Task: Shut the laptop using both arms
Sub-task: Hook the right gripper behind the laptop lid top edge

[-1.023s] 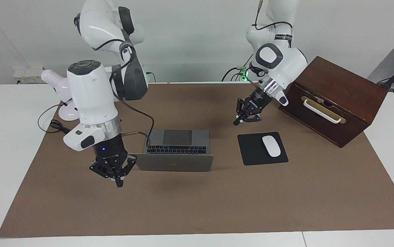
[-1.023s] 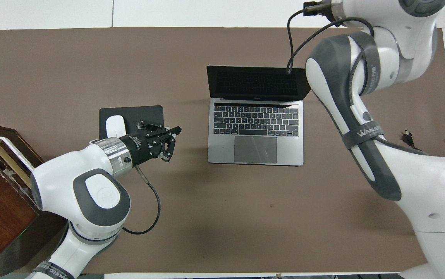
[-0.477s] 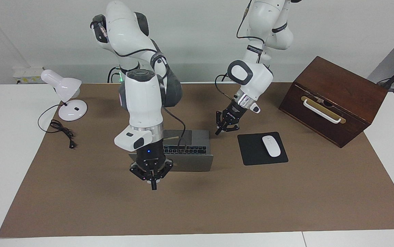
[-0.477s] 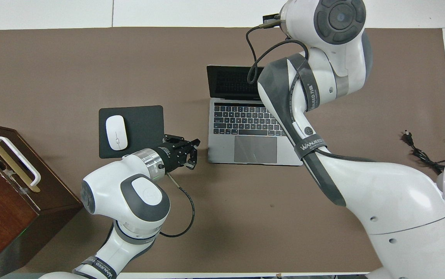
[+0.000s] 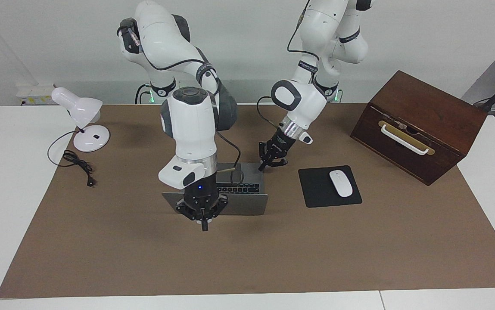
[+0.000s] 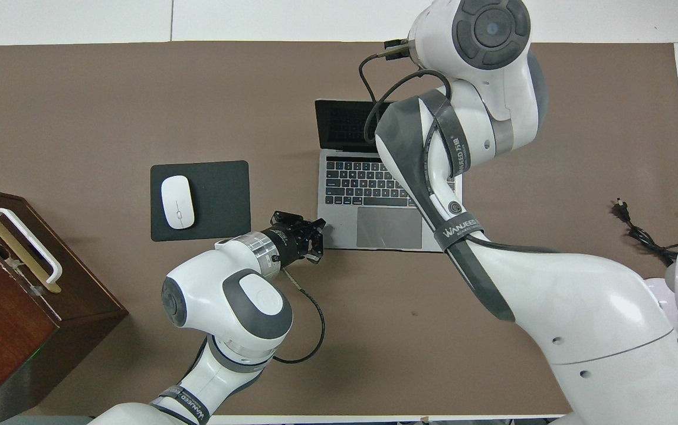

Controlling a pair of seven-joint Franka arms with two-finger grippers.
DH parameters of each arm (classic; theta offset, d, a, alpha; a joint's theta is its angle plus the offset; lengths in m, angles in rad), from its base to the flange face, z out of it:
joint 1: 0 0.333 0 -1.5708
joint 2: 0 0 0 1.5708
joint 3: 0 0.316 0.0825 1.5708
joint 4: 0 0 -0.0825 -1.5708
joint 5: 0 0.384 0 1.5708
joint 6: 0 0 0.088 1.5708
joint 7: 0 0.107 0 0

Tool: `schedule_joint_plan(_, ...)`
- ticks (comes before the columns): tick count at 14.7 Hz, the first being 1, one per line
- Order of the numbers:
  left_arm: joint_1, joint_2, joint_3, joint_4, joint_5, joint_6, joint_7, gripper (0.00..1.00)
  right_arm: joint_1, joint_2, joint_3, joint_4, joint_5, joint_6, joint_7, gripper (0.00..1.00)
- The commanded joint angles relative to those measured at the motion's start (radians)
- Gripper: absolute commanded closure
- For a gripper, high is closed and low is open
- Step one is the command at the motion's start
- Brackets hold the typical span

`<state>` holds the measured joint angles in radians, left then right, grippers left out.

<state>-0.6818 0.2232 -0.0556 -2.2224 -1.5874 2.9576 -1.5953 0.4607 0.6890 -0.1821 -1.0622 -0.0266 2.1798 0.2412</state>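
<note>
The silver-grey laptop [image 5: 247, 204] stands open on the brown mat, its lid upright and its outer face away from the robots. In the overhead view its keyboard [image 6: 362, 183] is partly covered by the right arm. My right gripper [image 5: 204, 219] points down in front of the lid's outer face, toward the right arm's end of it, fingers together. I cannot tell if it touches the lid. It is hidden under its wrist in the overhead view. My left gripper [image 5: 272, 162] is low beside the base's robot-side corner at the left arm's end [image 6: 320, 241], fingers together and empty.
A black mouse pad [image 5: 320, 189] with a white mouse [image 5: 341, 183] lies beside the laptop toward the left arm's end. A brown wooden box [image 5: 419, 125] with a white handle stands past it. A white desk lamp [image 5: 79, 112] and its cord [image 5: 77, 163] sit at the right arm's end.
My right arm swung from the right arm's end of the laptop to in front of the lid's outer face. My left gripper moved from near the mouse pad to the laptop's corner.
</note>
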Motion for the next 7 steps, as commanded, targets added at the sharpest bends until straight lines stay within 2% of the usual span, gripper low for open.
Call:
schedule_joint_plan(1, -0.045, 0.045, 0.013, 0.033, -0.017, 0.053, 0.000, 1.00, -0.008, 0.001, -0.005, 0.016, 0.068, -0.055, 0.017, 1.00)
schedule_joint_plan(3, -0.055, 0.077, 0.013, 0.046, -0.014, 0.058, 0.000, 1.00, -0.010, -0.003, -0.007, 0.018, 0.109, -0.100, 0.017, 1.00)
schedule_joint_plan(7, -0.061, 0.082, 0.011, 0.047, -0.014, 0.060, 0.002, 1.00, -0.011, -0.005, -0.005, 0.018, 0.155, -0.158, 0.017, 1.00)
